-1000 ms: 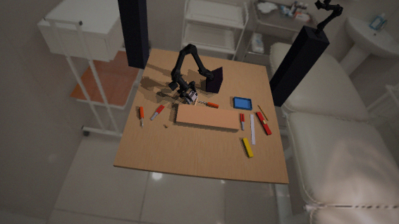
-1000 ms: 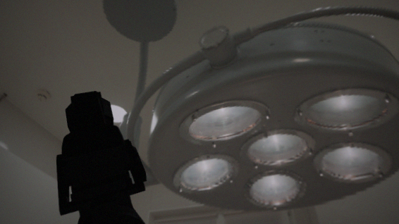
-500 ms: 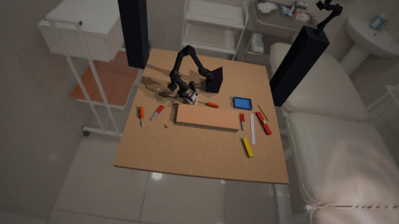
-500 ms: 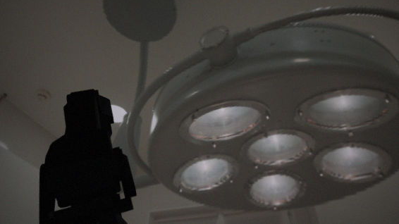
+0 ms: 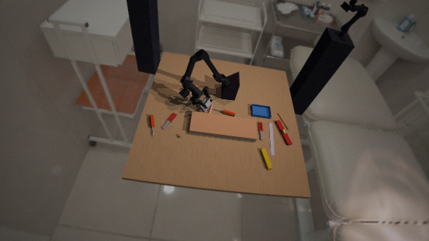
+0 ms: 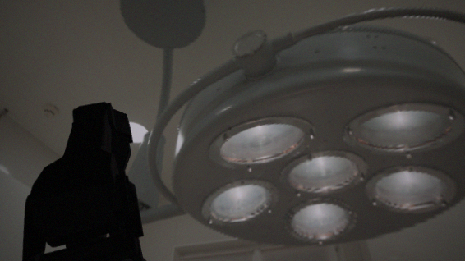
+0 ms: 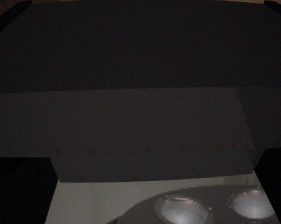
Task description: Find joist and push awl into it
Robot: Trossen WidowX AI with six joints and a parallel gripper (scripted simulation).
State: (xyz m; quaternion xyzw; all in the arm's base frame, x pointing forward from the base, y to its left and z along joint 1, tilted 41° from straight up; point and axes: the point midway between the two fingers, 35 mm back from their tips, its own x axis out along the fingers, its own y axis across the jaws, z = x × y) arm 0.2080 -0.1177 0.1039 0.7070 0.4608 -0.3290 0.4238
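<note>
My gripper [image 5: 205, 100] [image 7: 156, 136] is shut on the stud finder [image 5: 207, 104] [image 7: 141, 120], a boxy body with a pale grey face in the top view that looks dark and fills much of the wrist view. It is held tilted, just behind the back left part of the tan floor panel [image 5: 223, 128]; its height and any contact are unclear. The blue tray [image 5: 261, 111] lies empty to the right. An orange-handled tool [image 5: 228, 113] with a thin shank lies behind the panel, another [image 5: 152, 120] lies far left; which is the awl is unclear. No hole is visible.
A dark upright block [image 5: 232, 87] stands behind the panel. Red-handled tools [image 5: 171, 117] [image 5: 260, 126] lie left and right of it. A pale strip [image 5: 271, 139], a red bar [image 5: 283, 132], a pencil-like stick [image 5: 283, 121] and a yellow block [image 5: 266, 158] lie at the right.
</note>
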